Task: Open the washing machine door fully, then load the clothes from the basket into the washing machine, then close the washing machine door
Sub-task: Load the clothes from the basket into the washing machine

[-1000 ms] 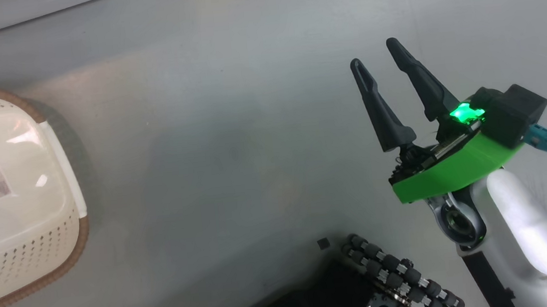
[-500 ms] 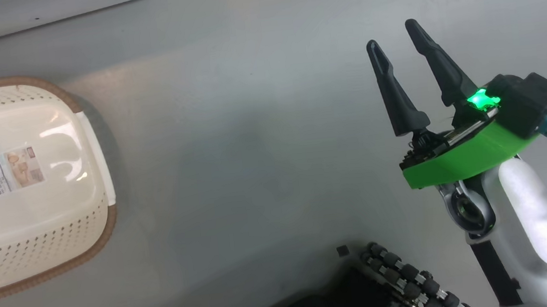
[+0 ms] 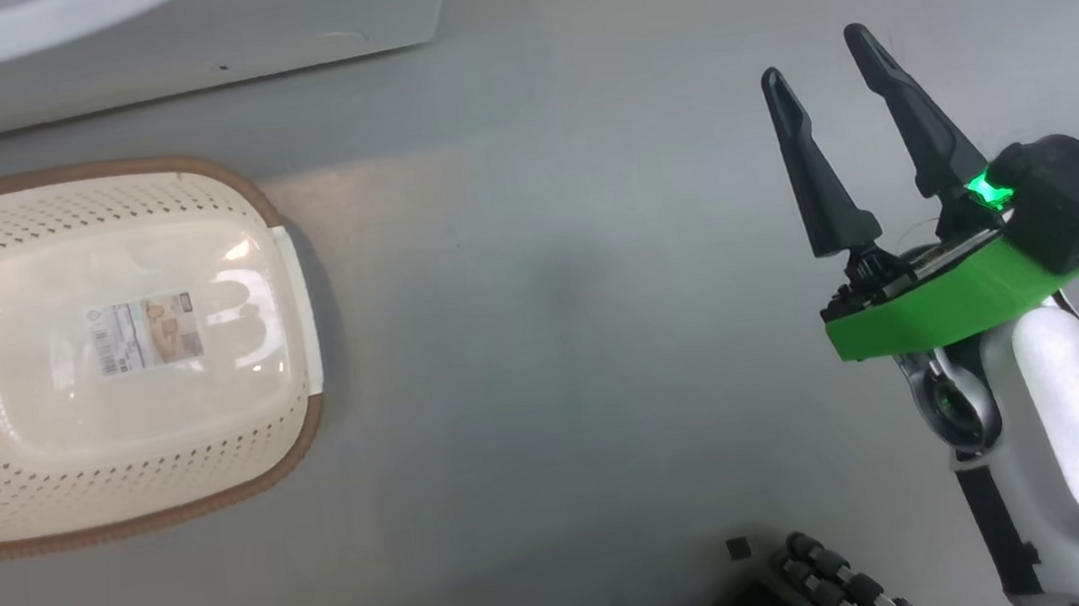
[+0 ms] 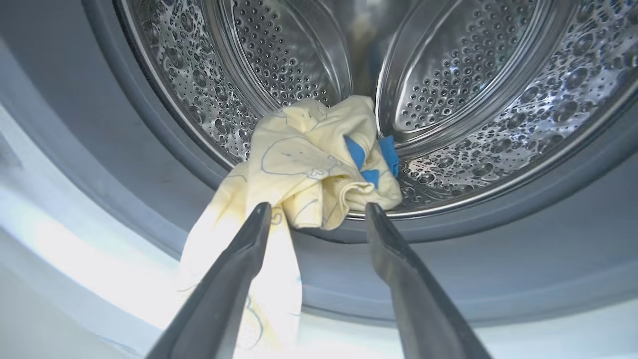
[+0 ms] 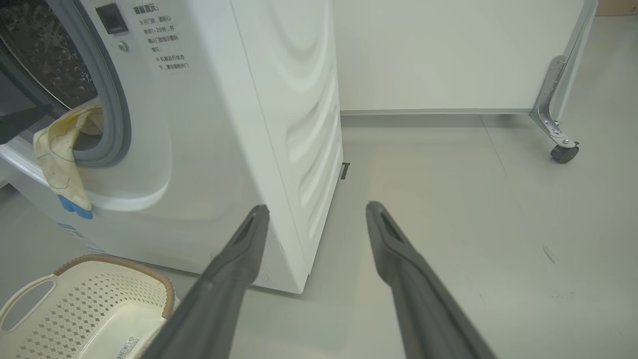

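The left claw [image 4: 317,205] is wide open, and its two dark fingers hold nothing. It points into the mouth of the washing machine [image 5: 214,149]. Just past the fingertips lie the clothes [image 4: 304,164], a soft yellow bundle with blue patches and thin drawn lines. Part of the bundle sits on the edge of the shiny steel drum [image 4: 448,75]. The rest hangs out over the grey rubber ring [image 4: 124,149] and down the white front. The left finger crosses the hanging part in this view, but I cannot tell if it touches the cloth.

The right claw [image 3: 813,53] is wide open too, with nothing between its fingers. It hangs in the air over the grey floor [image 3: 553,341], well apart from the basket [image 3: 306,444]. In its own wrist view, the right claw [image 5: 316,205] looks past the front corner of the washing machine. There the clothes [image 5: 60,154] droop out of the round mouth and down the front.

The basket [image 5: 99,304] stands on the floor near the foot of the machine. Its bare bottom shows a label sticker [image 3: 144,333]. Behind the machine stands a white panel [image 5: 448,55] with a small black wheel [image 5: 563,152].
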Controlling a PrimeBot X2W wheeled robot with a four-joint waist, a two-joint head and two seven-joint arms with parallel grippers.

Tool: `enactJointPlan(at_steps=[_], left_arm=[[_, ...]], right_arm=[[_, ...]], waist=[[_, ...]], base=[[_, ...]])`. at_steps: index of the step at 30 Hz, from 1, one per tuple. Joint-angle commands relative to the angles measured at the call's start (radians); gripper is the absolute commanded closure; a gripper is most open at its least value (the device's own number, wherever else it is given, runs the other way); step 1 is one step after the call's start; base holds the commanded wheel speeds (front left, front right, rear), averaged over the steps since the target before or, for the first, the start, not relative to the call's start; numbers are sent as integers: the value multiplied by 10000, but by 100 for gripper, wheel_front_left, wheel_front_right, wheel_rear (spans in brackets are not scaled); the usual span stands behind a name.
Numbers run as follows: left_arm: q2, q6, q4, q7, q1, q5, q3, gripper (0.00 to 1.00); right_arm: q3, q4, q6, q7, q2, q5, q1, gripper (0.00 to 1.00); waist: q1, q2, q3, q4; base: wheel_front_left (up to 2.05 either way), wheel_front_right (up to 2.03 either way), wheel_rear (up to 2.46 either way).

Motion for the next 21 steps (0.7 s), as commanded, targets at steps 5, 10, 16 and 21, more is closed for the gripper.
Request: enactJointPlan(at_steps=[5, 10, 16, 21], left_arm=[[99, 727, -1585, -291, 1669, 91, 255, 0], [-142, 1185, -2740, -418, 3319, 176, 148, 0], [-520, 1544, -3785, -570, 4960, 240, -140, 0], [-606, 1641, -4131, -653, 5821, 354, -373, 0]], right_arm=[[-61, -338, -29, 140, -62, -382, 490, 0], [-192, -366, -29, 287, -70, -637, 723, 0], [-439, -367, -29, 413, -69, -792, 1014, 0], [-459, -383, -29, 551, -69, -878, 1346, 0]], waist=[[1, -1, -773, 611], [1, -1, -1317, 870], [1, -1, -1945, 1146], [1, -1, -2536, 1276]], base=[[0, 0, 0], [0, 0, 0], [0, 0, 0], [0, 0, 0]])
